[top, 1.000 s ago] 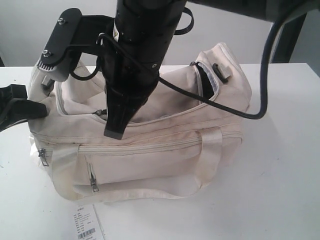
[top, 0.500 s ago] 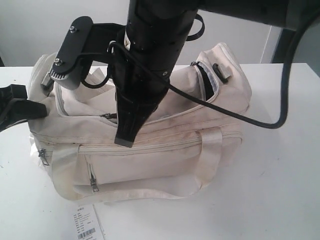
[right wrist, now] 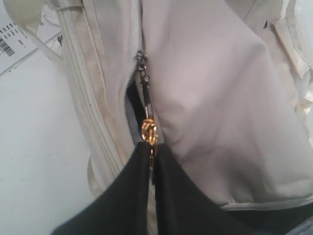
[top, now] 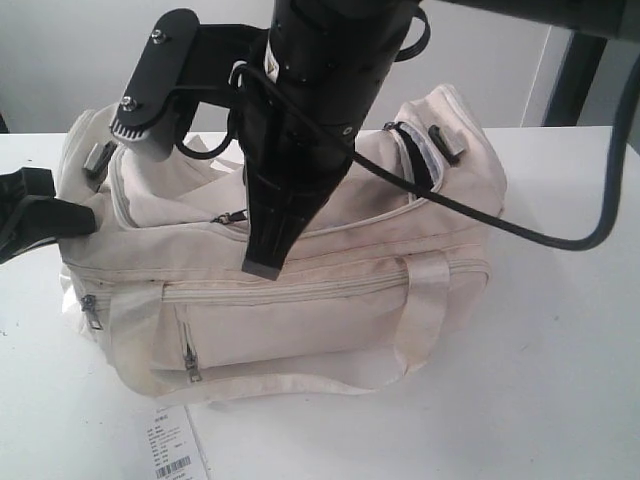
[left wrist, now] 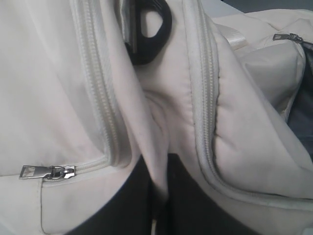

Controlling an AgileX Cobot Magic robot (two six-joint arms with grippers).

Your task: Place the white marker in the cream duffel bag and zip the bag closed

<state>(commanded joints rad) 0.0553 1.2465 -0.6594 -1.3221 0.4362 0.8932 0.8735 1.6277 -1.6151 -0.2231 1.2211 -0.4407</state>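
Only the right wrist view shows the right tool (right wrist: 149, 149) clamping the gold ring (right wrist: 149, 130)

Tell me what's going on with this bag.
One robot arm is zipping up the cream duffel bag. The right gripper is clamped on the gold ring zip pull, with the main zip open ahead of it. The left gripper pinches a fold of the bag's fabric at one end. The white marker is not in sight.

cream duffel bag (top: 300, 320) gaping at one end, middle blocked — right arm (top: 310, 100) overhead
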